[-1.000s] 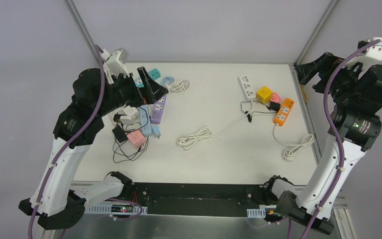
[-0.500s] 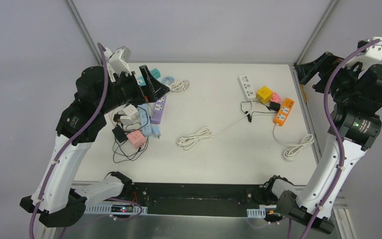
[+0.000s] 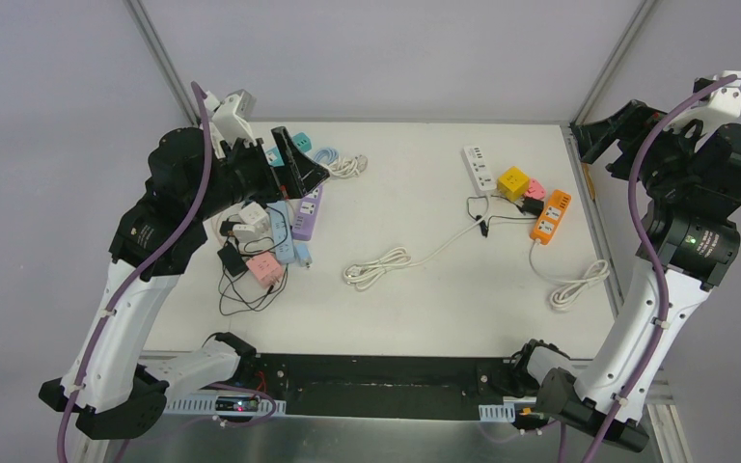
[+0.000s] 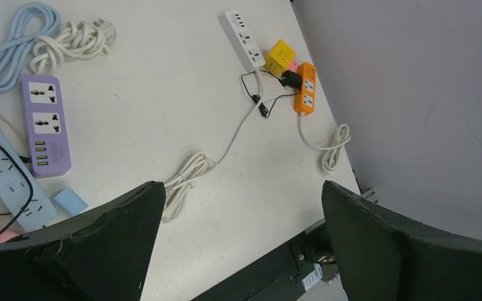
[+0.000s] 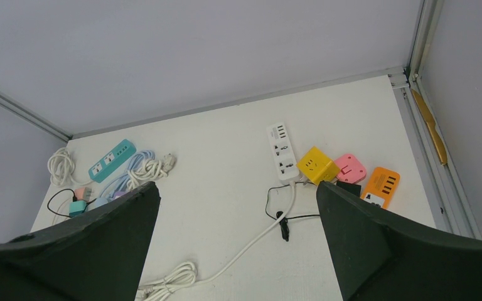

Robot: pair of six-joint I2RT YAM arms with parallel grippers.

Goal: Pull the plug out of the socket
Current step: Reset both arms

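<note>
Both claws hang in the air with nothing in them. The left gripper (image 3: 298,162) sits at the upper left of the overhead view, its fingers spread wide over the clutter of power strips on that side. The right gripper (image 3: 602,133) is at the upper right, beyond the table's edge, and its own wrist view shows its jaws just as wide apart.

Below the right gripper, in the upper right part of the table (image 3: 425,289), lies an orange power strip (image 3: 551,214) with a black plug (image 3: 533,205) against its near-left side. A thin black lead trails from the plug toward the middle. A yellow cube socket (image 3: 512,180) and a pink socket (image 3: 535,188) sit just beside the plug, and a white power strip (image 3: 480,167) lies to their left. That plug looks like the one to pull. I cannot be sure, though, as another black adapter (image 3: 230,258) lies among the left-hand strips next to a pink cube socket.

To my eye the job has not begun: this is the approach, with no contact anywhere. Next, one claw should come down and pin the orange strip flat. The other must then close on the plug body, not its lead, and draw it straight out. The tight packing of the neighbouring sockets leaves little room for fingers.
</note>
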